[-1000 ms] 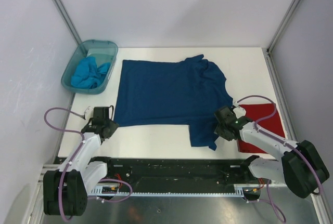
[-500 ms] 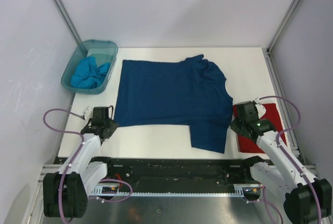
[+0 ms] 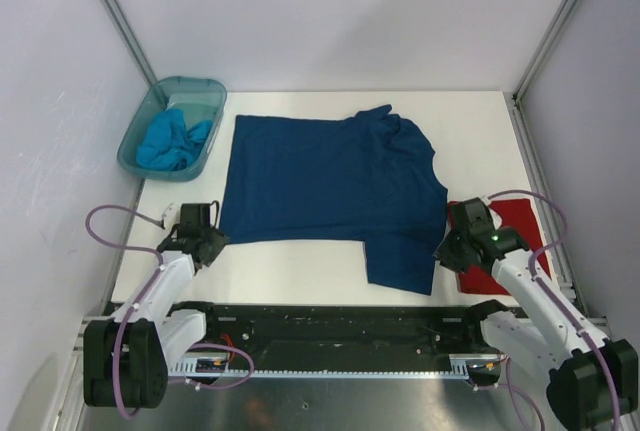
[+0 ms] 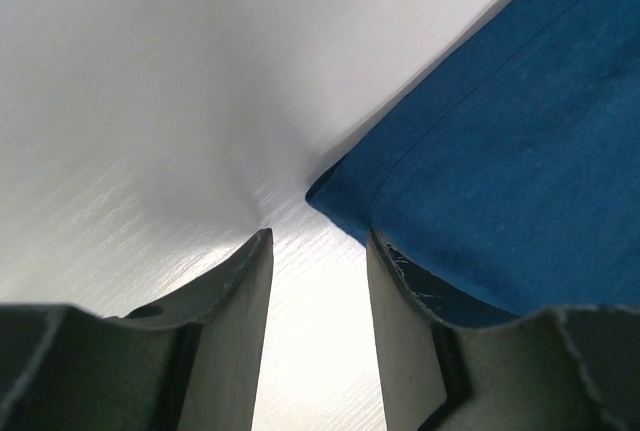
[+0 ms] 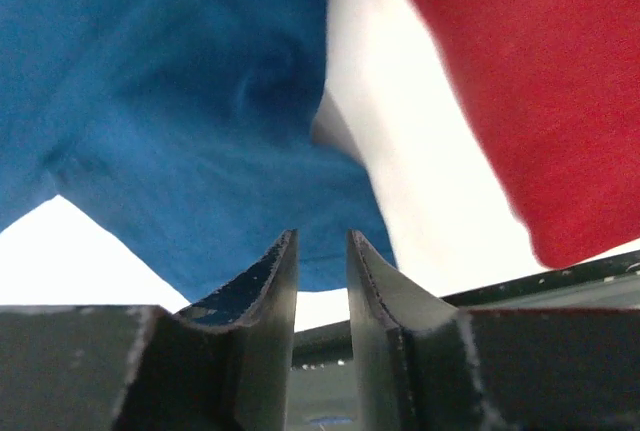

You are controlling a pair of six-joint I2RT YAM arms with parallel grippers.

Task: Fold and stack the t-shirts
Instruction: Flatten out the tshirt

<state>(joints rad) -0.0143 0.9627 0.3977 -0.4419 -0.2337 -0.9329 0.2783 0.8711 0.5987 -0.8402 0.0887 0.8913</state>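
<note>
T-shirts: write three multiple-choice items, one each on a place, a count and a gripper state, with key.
1. The turquoise shirt lies: A in the tub; B on the floor; C in a gripper.
2. Shirts outside the tub: A one; B two; C three.
3. The left gripper is: A open, empty; B shut on cloth; C out of view.
Key: 1 A, it is bunched inside. 2 B, the navy shirt and the red shirt lie on the table. 3 A, bare table shows between its jaws.

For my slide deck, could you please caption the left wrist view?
Open left gripper above the white table, a corner of the navy t-shirt just ahead.
</note>
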